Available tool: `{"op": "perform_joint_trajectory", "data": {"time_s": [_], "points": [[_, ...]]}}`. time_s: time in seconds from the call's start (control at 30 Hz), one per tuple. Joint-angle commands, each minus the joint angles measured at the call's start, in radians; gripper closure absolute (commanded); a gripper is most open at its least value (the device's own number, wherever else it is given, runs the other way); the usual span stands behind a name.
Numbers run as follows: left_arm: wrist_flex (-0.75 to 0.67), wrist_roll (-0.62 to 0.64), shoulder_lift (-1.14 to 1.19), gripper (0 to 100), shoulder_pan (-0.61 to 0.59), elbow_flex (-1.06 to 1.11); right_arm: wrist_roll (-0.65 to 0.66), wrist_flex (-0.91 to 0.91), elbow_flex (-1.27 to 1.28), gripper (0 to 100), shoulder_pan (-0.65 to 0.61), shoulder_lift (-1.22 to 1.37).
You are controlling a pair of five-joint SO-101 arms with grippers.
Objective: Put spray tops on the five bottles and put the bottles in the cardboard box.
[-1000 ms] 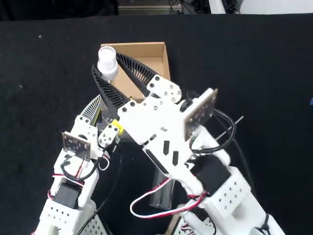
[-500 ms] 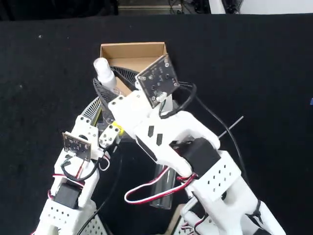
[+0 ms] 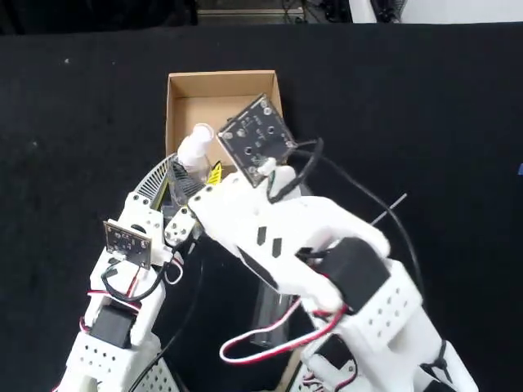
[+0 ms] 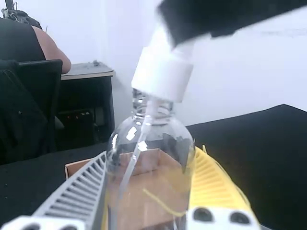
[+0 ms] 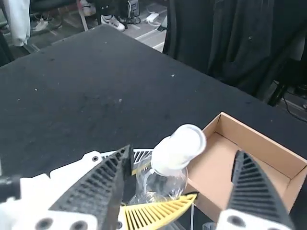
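My left gripper (image 3: 185,176), with one grey and one yellow finger, is shut on a clear bottle (image 4: 148,158) and holds it upright in front of the cardboard box (image 3: 221,77). A white spray top (image 3: 196,147) sits tilted on the bottle's neck, and its tube (image 4: 132,158) hangs inside the bottle. My right gripper (image 5: 183,153) hovers over the spray top (image 5: 180,143). Its black fingers (image 5: 108,175) stand open on either side, apart from the top. The box (image 5: 268,153) lies just beyond the bottle.
A second clear bottle (image 3: 270,314) lies on the black table under the right arm (image 3: 278,229). A thin rod (image 3: 391,206) lies to the right of that arm. The table's far and right parts are bare black cloth.
My right arm carried the spray top from above the box's left rim down onto the neck of the held bottle, then spread its fingers. The left arm has kept still.
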Motion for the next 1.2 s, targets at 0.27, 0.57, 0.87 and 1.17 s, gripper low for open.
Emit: {"op": "perform_joint_trajectory", "data": {"time_s": [0.27, 0.57, 0.87, 1.17], "points": [[-0.020, 0.009, -0.021, 97, 0.002, 0.022, 0.006, 0.005, -0.096, 94.5, -0.015, 0.005], [-0.021, 0.006, -0.021, 97, 0.001, 0.022, 0.066, 0.100, -0.170, 85.1, 0.020, -0.007], [-0.018, 0.008, -0.021, 97, 0.007, 0.022, 0.077, 0.247, -0.265, 81.4, 0.270, -0.002], [-0.015, 0.012, -0.021, 97, 0.008, 0.022, 0.066, -0.021, 0.160, 98.3, 0.624, 0.113]]}}
